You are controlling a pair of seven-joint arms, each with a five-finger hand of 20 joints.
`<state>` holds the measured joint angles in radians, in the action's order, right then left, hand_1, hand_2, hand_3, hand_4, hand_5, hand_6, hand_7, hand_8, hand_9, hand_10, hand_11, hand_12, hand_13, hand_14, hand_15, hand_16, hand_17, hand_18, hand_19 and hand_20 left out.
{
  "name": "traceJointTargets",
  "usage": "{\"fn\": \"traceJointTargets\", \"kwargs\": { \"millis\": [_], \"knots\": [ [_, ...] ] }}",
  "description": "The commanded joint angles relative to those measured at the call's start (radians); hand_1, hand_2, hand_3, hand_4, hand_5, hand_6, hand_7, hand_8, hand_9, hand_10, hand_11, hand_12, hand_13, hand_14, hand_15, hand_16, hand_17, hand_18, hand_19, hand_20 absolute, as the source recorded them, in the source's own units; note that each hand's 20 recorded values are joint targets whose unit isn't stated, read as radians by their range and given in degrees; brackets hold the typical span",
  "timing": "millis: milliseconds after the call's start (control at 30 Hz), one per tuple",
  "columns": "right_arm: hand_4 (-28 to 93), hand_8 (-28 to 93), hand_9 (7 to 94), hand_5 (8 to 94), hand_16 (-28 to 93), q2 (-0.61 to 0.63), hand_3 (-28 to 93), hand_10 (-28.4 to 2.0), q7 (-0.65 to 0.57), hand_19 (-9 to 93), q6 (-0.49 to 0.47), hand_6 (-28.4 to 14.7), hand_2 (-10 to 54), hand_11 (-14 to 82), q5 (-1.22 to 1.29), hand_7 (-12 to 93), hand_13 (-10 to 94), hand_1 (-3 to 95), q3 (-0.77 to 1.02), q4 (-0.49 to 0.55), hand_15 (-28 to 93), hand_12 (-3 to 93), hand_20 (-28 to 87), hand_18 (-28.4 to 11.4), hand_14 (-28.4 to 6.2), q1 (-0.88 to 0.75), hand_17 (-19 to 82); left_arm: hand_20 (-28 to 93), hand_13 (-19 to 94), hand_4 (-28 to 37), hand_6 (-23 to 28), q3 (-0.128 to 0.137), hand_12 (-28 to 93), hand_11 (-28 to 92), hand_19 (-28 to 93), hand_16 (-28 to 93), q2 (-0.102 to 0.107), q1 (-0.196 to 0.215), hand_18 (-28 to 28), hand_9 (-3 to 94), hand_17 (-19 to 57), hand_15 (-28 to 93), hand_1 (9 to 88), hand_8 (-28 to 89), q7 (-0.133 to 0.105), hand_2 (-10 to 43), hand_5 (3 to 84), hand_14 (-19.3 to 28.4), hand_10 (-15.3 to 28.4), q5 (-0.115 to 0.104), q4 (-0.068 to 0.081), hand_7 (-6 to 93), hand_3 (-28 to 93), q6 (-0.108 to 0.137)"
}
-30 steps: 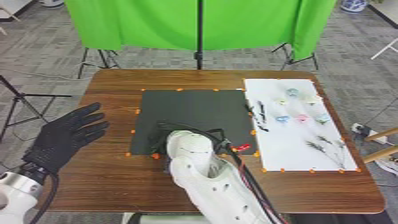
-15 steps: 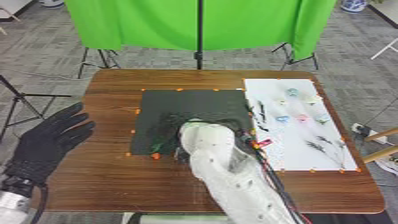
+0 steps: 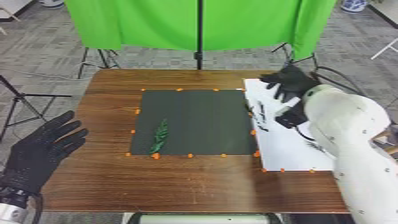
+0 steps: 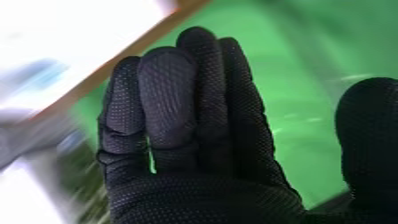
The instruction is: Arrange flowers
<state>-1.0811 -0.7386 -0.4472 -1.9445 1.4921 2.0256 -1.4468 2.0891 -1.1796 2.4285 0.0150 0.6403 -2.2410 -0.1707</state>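
Observation:
My right hand (image 3: 289, 84) is over the upper part of the white sheet (image 3: 275, 145), its arm covering the sheet's right side and most flowers. In the right wrist view the hand (image 4: 191, 115) has straight fingers and a thumb standing apart, holding nothing. A green leafy sprig (image 3: 160, 136) lies on the black mat (image 3: 200, 117), near its lower left corner. Dark thin sprigs (image 3: 259, 116) lie along the sheet's left side. My left hand (image 3: 40, 145) is open beyond the table's left edge.
The brown table (image 3: 98, 175) has small orange markers (image 3: 155, 156) around mat and sheet. Behind it hangs a green cloth (image 3: 151, 25) on a stand. A tripod (image 3: 22, 102) stands on the floor at the left.
My right hand has moved from the mat to the right, up over the white sheet. The green sprig, mostly covered before, now lies uncovered on the mat. My left hand has shifted slightly down and left.

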Motion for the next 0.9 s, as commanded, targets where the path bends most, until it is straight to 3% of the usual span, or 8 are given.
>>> {"fn": "traceJointTargets", "kwargs": {
  "millis": [33, 300, 633, 700, 800, 900],
  "knots": [
    [-27, -12, 59.1, 56.4, 18, 0.192, 72, -16.3, -0.147, 80, -0.181, -9.4, -0.9, 40.1, -0.052, 17, 56, 10.4, 0.222, -0.026, 67, 25.2, 25, -23.5, -14.8, -0.262, 23, 7, 23, -21.2, 2.2, 0.001, 14, 25, 43, 0, -0.003, 0.021, 20.8, 27.6, -10.9, 33, 24.5, -10, -0.020, -3.4, 35.5, 14.5, 11.8, 0.005, -0.001, 21.2, 70, 0.012],
    [-28, -13, 49.1, 49.5, 15, 0.217, 74, -17.7, -0.128, 78, -0.262, -10.3, -6.7, 43.9, -0.103, 21, 48, 11.0, 0.279, 0.005, 68, 24.3, 27, -23.4, -15.5, -0.416, 20, 7, 23, -22.8, 2.2, 0.001, 14, 25, 43, 0, -0.005, 0.017, 20.8, 27.6, -10.8, 33, 24.3, -10, -0.009, -3.2, 35.5, 14.5, 11.9, 0.012, -0.004, 21.1, 71, 0.014],
    [-28, -15, 48.9, 49.4, 14, 0.216, 73, -16.2, -0.047, 76, -0.231, -9.2, -9.5, 48.7, -0.242, 27, 49, 14.9, 0.250, 0.007, 69, 24.5, 30, -22.3, -14.0, -0.512, 20, 7, 23, -23.1, 2.3, 0.002, 14, 25, 43, 0, -0.004, 0.019, 20.8, 27.6, -10.9, 33, 24.1, -10, -0.008, -2.6, 35.5, 14.5, 11.9, 0.013, -0.004, 21.0, 71, 0.015],
    [-28, -16, 48.2, 48.3, 14, 0.218, 73, -16.3, -0.027, 76, -0.190, -9.0, -9.5, 50.8, -0.277, 29, 49, 15.5, 0.238, 0.003, 70, 25.2, 30, -22.1, -14.0, -0.530, 20, 7, 23, -23.2, 2.3, 0.002, 14, 25, 43, 0, -0.002, 0.019, 20.8, 27.6, -10.9, 33, 24.1, -10, -0.007, -2.6, 35.6, 14.5, 11.9, 0.013, -0.003, 21.0, 71, 0.014],
    [-28, -20, 51.5, 48.9, 16, 0.227, 73, -15.2, -0.006, 79, -0.113, -7.0, -9.5, 57.1, -0.361, 40, 54, 22.3, 0.199, -0.018, 73, 26.8, 32, -20.8, -12.1, -0.551, 23, 7, 23, -23.2, 2.3, -0.001, 14, 25, 43, 0, 0.001, 0.013, 20.8, 27.6, -10.9, 33, 24.0, -10, -0.001, -2.4, 35.6, 14.6, 11.9, 0.013, 0.000, 21.1, 71, 0.013],
    [-28, -24, 61.2, 55.4, 19, 0.228, 77, -12.7, 0.006, 82, -0.057, -3.3, -9.5, 59.6, -0.388, 47, 61, 31.2, 0.174, -0.032, 75, 29.0, 33, -19.6, -9.1, -0.572, 27, 7, 23, -23.3, 2.3, -0.004, 14, 25, 43, 0, 0.003, 0.013, 20.8, 27.7, -10.9, 33, 24.0, -10, -0.003, -2.2, 35.6, 14.6, 12.0, 0.013, 0.001, 21.1, 71, 0.012]
  ]
}}
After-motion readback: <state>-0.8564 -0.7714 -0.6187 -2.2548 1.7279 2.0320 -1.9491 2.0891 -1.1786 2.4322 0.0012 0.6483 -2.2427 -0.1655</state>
